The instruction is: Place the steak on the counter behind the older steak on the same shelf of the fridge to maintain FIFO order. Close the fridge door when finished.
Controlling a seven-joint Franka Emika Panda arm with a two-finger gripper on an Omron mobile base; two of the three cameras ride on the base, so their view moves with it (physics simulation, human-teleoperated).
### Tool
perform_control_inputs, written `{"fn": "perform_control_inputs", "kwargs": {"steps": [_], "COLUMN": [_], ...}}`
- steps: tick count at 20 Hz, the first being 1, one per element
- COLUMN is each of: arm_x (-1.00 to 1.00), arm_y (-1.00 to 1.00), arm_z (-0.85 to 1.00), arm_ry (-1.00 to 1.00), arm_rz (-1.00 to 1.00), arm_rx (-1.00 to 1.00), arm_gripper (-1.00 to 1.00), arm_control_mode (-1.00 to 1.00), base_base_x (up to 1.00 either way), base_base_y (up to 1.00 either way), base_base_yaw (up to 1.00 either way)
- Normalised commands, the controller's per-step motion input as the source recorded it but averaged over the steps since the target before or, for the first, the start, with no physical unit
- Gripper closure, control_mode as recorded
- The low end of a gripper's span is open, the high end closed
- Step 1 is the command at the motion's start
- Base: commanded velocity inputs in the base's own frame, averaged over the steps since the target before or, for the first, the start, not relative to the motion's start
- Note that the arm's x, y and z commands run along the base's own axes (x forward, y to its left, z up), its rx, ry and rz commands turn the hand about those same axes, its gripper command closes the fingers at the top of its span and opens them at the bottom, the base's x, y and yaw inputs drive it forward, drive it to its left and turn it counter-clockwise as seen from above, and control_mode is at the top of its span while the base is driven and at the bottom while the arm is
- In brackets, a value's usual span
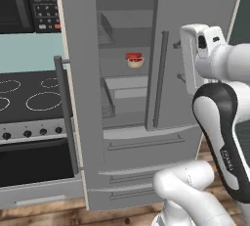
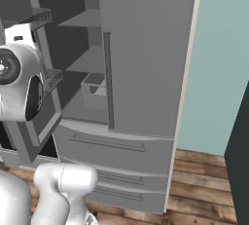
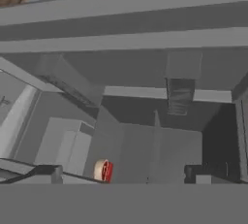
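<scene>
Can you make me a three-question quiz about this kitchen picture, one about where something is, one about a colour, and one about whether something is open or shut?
1. Where is the older steak in its tan bowl?
A. on the stovetop
B. on a shelf inside the fridge
C. on the floor

2. What colour is the meat in the bowl?
A. red
B. green
C. blue

3. How is the fridge's left door?
A. shut
B. missing
C. swung open

Answers: 1 B, the bowl sits on a grey shelf between the doors. 2 A, red shows above the tan rim. 3 C, the door stands out towards the stovetop, with the inside showing.
</scene>
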Motion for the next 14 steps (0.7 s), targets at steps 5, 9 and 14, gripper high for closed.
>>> {"fn": "perform_control_inputs", "kwargs": {"steps": [5, 9, 14], "arm_x": [-0.02, -0.75, -0.49], "arm_y": [0.13, 0.3, 0.69], "arm_z": [-0.53, -0.71, -0.95], "arm_ry": [0.09, 0.0, 0.0], "arm_rz": [-0.02, 0.0, 0.0], "arm_rx": [-0.31, -0.34, -0.36], "arm_gripper": [-1.0, -1.0, -1.0], "arm_control_mode": [-1.0, -1.0, -1.0], "base_base_x": [0.0, 0.0, 0.0], "base_base_y": [0.0, 0.0, 0.0], "base_base_yaw": [0.0, 0.0, 0.0]}}
